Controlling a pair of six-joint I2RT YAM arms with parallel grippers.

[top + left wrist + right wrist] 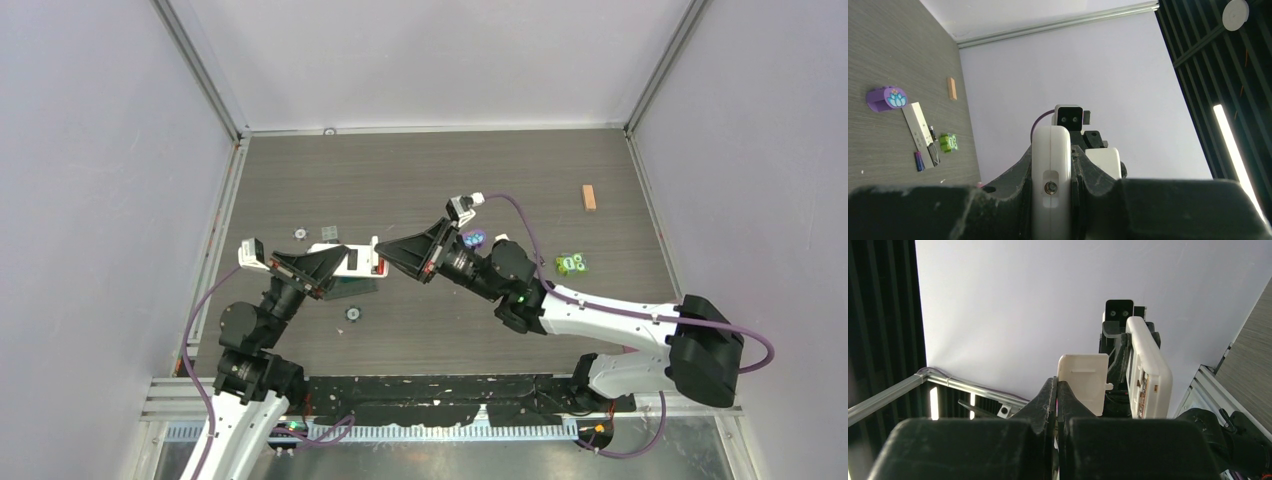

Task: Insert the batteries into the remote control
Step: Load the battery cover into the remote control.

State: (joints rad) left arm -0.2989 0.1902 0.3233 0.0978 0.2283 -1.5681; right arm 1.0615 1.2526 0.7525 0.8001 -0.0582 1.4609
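The two pincers face each other in mid-air over the desk (420, 170). The left pincer (343, 263) is clamped on one wider white remote (1050, 160). The right pincer (1056, 386) is pressed together on one thin white cover plate (1083, 380), just beside that remote.

Farther right, one remote control (915, 122), narrow and white with a black end, lies flat between a purple lotus piece (887, 98) and a green piece (948, 142). Two batteries (919, 161) can be counted by it: a blue-purple one at the black end and a dark cell (932, 133) at its side.

One wooden block (589, 197) sits beyond, near the right wall. Open desk runs from the pincers to the back wall.

From above, the right arm covers the remote control. Whether the cells touch it is too small to tell.
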